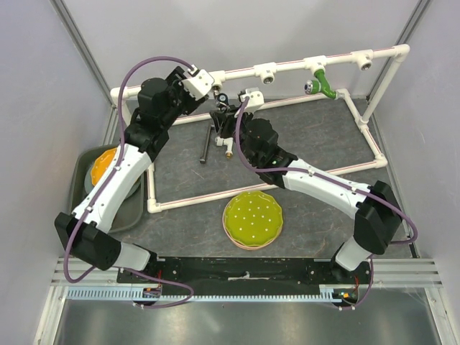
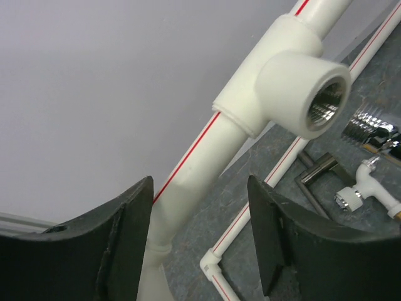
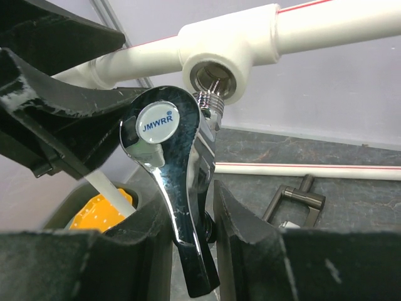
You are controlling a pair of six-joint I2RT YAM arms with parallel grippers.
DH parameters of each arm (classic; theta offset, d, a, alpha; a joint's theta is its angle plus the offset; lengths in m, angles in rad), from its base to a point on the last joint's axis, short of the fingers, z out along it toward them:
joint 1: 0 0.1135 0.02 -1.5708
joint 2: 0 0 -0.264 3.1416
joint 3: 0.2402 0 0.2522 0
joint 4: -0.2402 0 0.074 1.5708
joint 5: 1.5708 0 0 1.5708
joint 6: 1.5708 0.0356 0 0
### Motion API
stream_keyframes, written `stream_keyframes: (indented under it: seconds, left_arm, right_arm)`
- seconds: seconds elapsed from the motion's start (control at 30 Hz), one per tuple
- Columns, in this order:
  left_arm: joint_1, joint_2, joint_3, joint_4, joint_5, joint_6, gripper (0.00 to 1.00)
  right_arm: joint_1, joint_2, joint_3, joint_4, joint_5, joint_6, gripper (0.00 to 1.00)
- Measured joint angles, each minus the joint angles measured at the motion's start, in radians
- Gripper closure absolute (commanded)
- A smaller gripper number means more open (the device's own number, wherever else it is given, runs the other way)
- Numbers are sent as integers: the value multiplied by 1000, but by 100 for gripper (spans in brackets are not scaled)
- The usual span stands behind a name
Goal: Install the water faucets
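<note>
Silver faucet [image 3: 172, 188], clamped in the right jaws, has its thread at the mouth of the tee socket [image 3: 216, 69], not yet screwed in, while the left jaws gape at the pipe [image 2: 188, 169] and the white faucet [image 2: 366, 183] lies on the table [image 2: 250, 207].

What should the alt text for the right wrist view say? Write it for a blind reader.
The right claw grips a shiny silver faucet, lever handle facing the camera, its threaded end close to the open mouth of a white pipe socket, not yet screwed in. A black bar lies on the grey mat behind.
</note>
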Motion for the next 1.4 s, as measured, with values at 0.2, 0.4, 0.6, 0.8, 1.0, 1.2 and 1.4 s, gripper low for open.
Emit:
stream_keyframes:
  seconds: [0.2, 0.4, 0.6, 0.8, 1.0, 1.2, 1.4]
  left_arm:
    - [-55, -22, 31, -43, -57, -135, 19]
    - [-66, -95, 126, -56, -213, -370, 17]
    - [77, -216, 165, -164, -295, -640, 17]
    - [287, -394, -62, -254, -253, -884, 16]
    - [374, -438, -335, -204, -235, -962, 15]
    - [424, -403, -617, -27, -255, -964, 14]
    - [472, -295, -645, 216, -230, -957, 14]
  right_arm:
    - [0, -35, -36, -1, 2, 3, 100]
    - [0, -91, -63, -5, -9, 3, 100]
    - [0, -129, -92, -14, -24, 3, 100]
    - [0, -151, -93, -35, -43, 3, 100]
    - [0, -171, -103, -56, -52, 4, 100]
    - [0, -172, -103, -73, -67, 5, 100]
    - [0, -177, -103, -108, -73, -4, 100]
